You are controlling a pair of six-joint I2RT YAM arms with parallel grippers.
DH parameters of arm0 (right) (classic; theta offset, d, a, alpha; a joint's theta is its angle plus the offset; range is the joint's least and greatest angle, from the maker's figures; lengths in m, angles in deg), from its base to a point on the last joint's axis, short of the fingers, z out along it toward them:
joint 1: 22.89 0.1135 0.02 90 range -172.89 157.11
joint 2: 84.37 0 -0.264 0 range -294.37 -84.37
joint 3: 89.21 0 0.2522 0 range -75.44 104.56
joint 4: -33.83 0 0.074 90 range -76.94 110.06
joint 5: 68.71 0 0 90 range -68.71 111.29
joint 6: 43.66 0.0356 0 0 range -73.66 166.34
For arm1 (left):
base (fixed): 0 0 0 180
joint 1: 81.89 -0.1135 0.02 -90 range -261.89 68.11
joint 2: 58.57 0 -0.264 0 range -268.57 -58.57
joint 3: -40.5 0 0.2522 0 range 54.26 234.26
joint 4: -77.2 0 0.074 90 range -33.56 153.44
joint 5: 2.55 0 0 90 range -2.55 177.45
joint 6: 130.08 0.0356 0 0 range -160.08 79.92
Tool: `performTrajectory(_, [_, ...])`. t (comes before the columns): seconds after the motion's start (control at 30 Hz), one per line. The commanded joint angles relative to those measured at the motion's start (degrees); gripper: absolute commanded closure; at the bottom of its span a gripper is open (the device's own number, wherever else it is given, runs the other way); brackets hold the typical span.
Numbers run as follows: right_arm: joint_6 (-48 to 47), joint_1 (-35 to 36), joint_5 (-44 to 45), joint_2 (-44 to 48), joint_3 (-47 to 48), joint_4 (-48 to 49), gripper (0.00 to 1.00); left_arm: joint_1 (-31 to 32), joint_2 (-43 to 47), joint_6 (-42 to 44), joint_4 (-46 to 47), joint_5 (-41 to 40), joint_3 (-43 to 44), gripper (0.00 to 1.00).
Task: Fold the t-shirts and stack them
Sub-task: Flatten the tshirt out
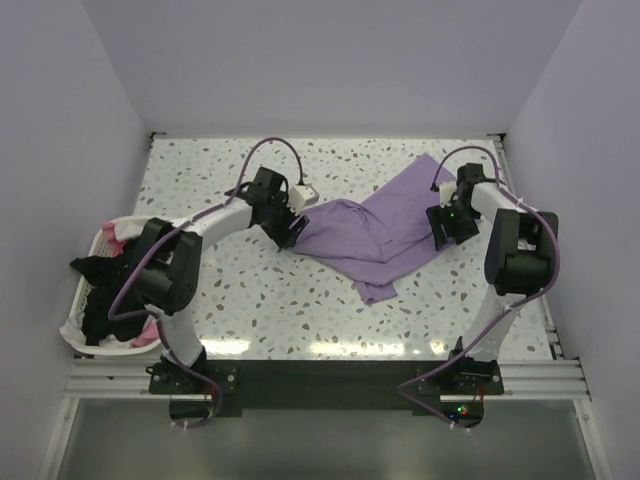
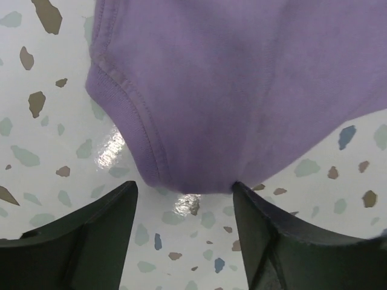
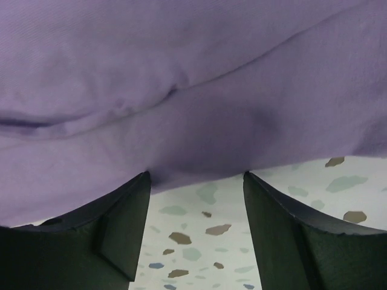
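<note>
The purple shirt (image 1: 375,235) lies rumpled across the middle of the table (image 1: 250,300), soft, light and floppy, so it probably wants pinching at its stitched edges, where the left gripper (image 2: 184,186) and right gripper (image 3: 196,175) hover with jaws wide open and empty, one at each side.

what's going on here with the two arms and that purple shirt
Two robot arms are working on a lilac t-shirt that lies crumpled and unfolded on the speckled table. The left gripper is at the shirt's left end and the right gripper at its right end. Both are open, with the cloth's edge just ahead of their fingers and not pinched. Black, pink and white clothes sit in the white laundry basket at the table's left edge. Nothing is folded or stacked yet.
</note>
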Motion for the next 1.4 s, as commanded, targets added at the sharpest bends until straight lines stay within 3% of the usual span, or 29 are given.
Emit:
performTrajectory(0.0, [-1.83,0.75,5.5,-2.62,3.06,3.3,0.35,0.14,-3.1,-1.47,1.6,-4.1,2.1,0.34])
performTrajectory(0.13, [-4.73,3.64,9.29,-4.91,0.53,3.92,0.48,0.05,-3.9,-0.85,0.8,-5.86,-0.09,0.58])
performTrajectory(0.27, [-8.94,7.6,12.28,-4.57,-3.87,2.78,0.74,-0.56,-1.36,0.03,0.18,-7.79,-4.66,0.84])
performTrajectory(0.3, [-9.65,8.65,12.37,-3.61,-5.88,2.34,0.87,-0.83,-0.57,0.38,-0.25,-8.67,-5.63,0.93])
performTrajectory(0.37, [-11.49,9.62,11.94,-2.11,-8.17,0.23,0.98,-2.49,2.58,1.17,-0.78,-9.11,-8.52,1.0])
performTrajectory(0.6, [-20.37,10.86,1.23,9.66,-15.3,-14.34,1.0,-10.75,12.35,7.93,-5.61,-10.96,-16.53,1.0])
performTrajectory(0.73, [-28.8,10.95,-10.63,15.81,-12.24,-31.53,1.0,-12.69,15.25,12.68,-10.09,-9.56,-16.8,1.0])
performTrajectory(0.83, [-32.5,10.33,-16.36,17.93,-8.02,-38.44,0.67,-12.69,17.89,15.84,-14.14,-3.07,-12.17,0.6])
performTrajectory(0.87, [-33.03,9.72,-17.32,19.24,-6.79,-38.88,0.41,-12.69,19.11,16.89,-15.45,1.39,-10.58,0.44])
performTrajectory(0.93, [-33.04,5.86,-19.61,19.87,-2.75,-38.36,0.25,-12.52,19.65,17.43,-16.16,5.9,-5.15,0.37])
performTrajectory(1.0, [-32.51,0.61,-20.06,18.65,1.46,-36.53,0.24,-10.59,18.95,17.43,-15.56,9.5,-1.79,0.37])
performTrajectory(1.1, [-30.67,-3.19,-17.96,14.7,4.99,-30.65,0.3,-4.01,17.9,19.53,-11.26,10.66,1.65,0.37])
performTrajectory(1.27, [-30.49,-3.73,-9.8,11.7,5.0,-23.34,0.4,5.04,12.81,27.26,-3.19,20.22,4.38,0.37])
performTrajectory(1.37, [-29.35,-4.43,-7.76,8.63,6.14,-21.49,0.44,9.7,6.4,33.84,-5.34,23.23,9.55,0.39])
